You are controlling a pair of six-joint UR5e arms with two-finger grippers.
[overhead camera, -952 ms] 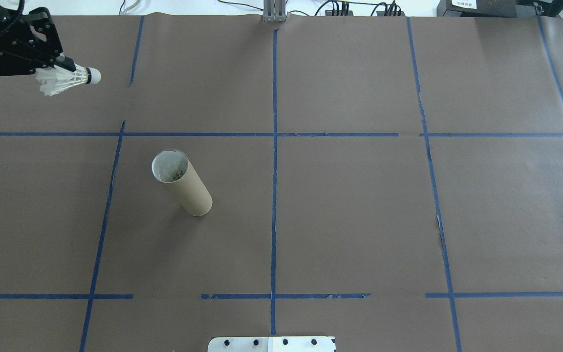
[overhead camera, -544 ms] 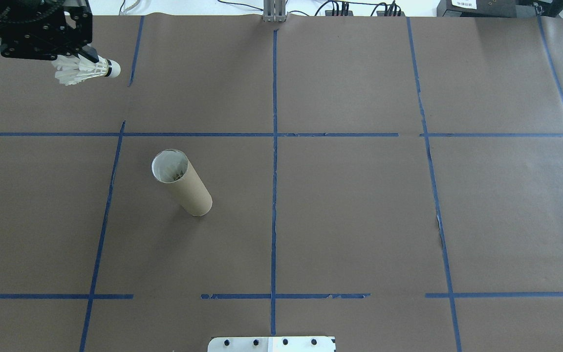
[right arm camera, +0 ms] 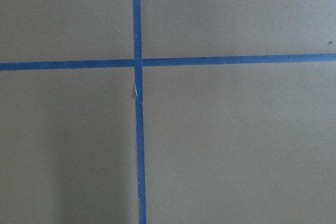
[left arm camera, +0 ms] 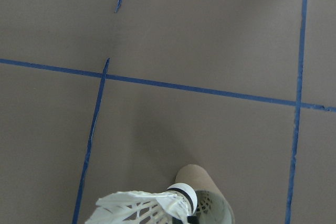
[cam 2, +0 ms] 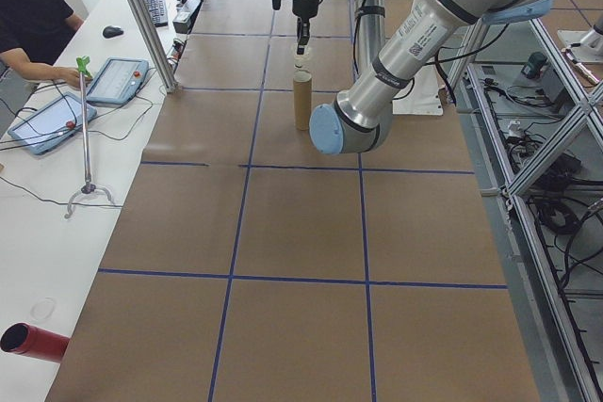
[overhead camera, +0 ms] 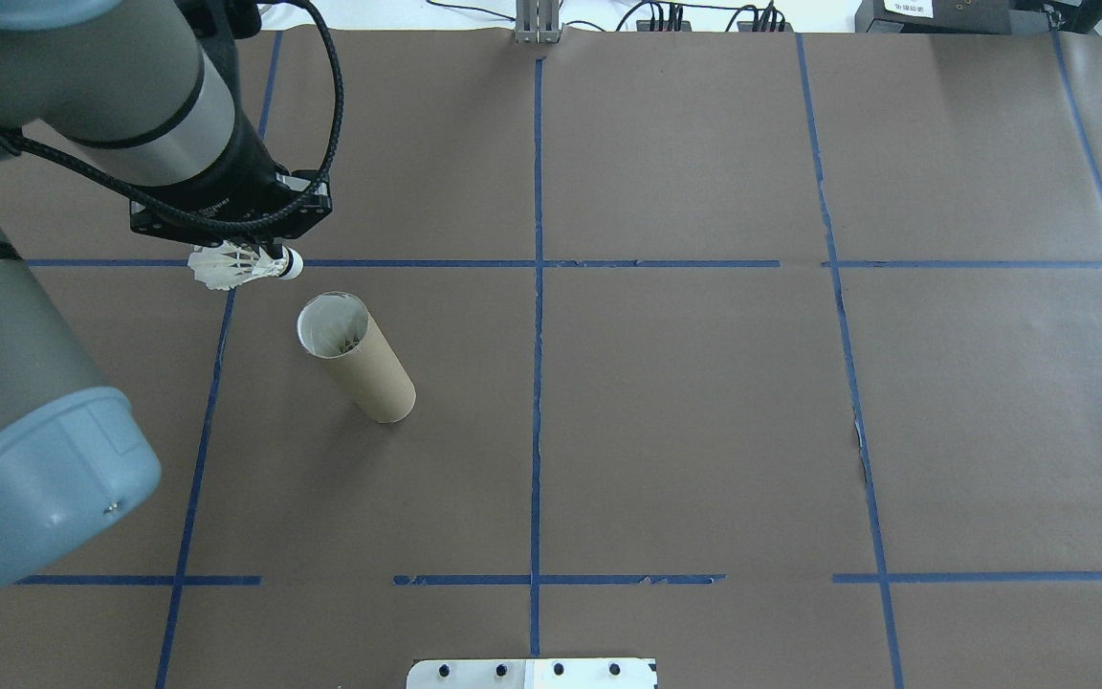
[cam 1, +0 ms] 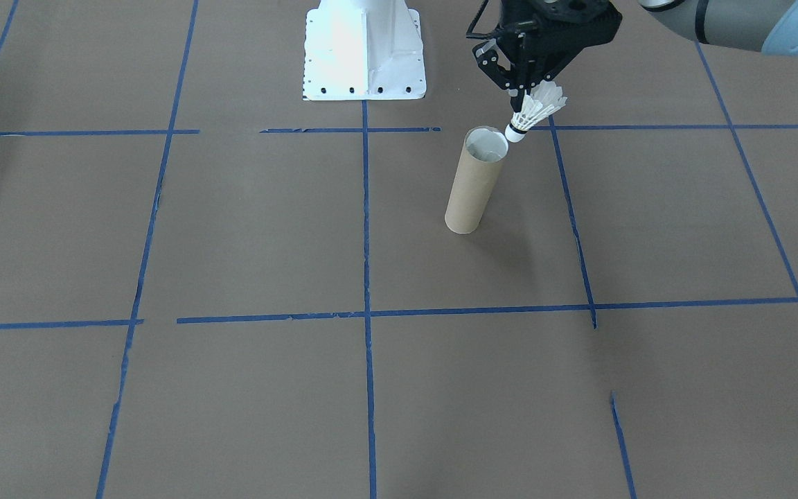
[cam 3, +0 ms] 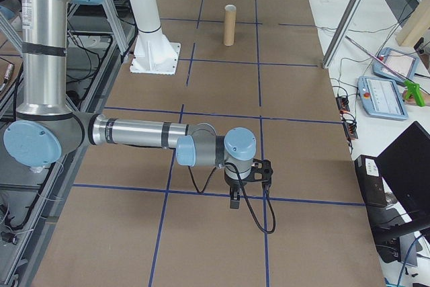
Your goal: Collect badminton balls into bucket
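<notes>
Shuttlecock (left arm camera: pixel 149 209) cork just beside tube (left arm camera: pixel 207 195) mouth.

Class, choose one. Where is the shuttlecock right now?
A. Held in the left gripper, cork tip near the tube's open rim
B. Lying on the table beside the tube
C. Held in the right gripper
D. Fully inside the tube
A: the left gripper pinches the shuttlecock, cork tip beside the rim of the upright tube.

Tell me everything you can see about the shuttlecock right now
The shuttlecock is small, with a white feather skirt, a thin black band and a rounded white cork tip. The left gripper holds it by the feathers, off the table. It hangs tilted, cork pointing down toward the open top of the upright brown cardboard tube, close beside the rim and not yet inside. Whether the cork touches the rim cannot be told. Nothing but the gripper visibly touches it.
</notes>
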